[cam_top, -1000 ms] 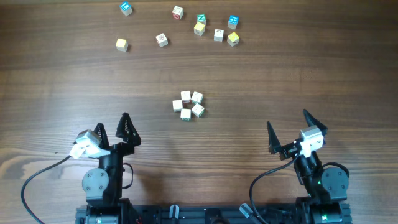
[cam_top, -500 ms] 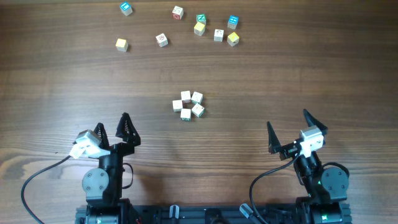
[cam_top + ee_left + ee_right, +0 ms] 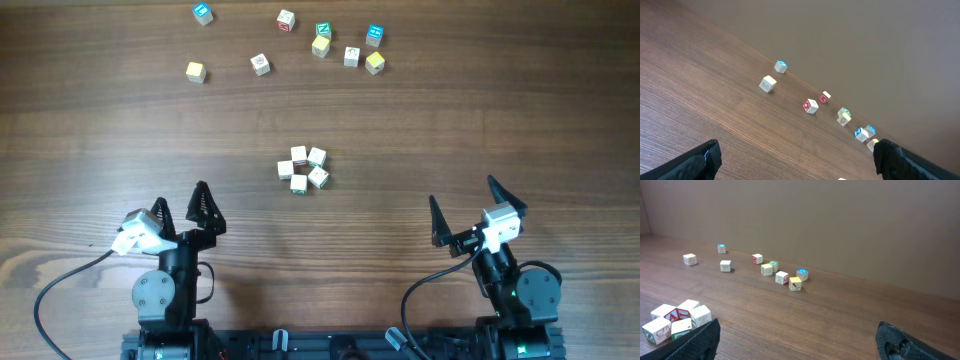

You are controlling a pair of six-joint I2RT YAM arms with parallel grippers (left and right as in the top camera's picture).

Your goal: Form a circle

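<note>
Left gripper (image 3: pixel 182 198) and right gripper (image 3: pixel 462 192) spread wide, empty, well apart from the circle (image 3: pixel 303 169). Risk: any approach could nudge 1 cube - breaking the circle.

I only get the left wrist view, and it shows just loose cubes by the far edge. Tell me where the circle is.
Observer: The circle sits centred, nearer the robot than the loose cubes. It is five cubes packed tight.
Operator: Report the right hand.
Observer: The right hand is open and empty, well apart from the circle, on its right.
Operator: Give me a face colour in the circle.
Observer: The right wrist view shows a red face on one of its cubes.
</note>
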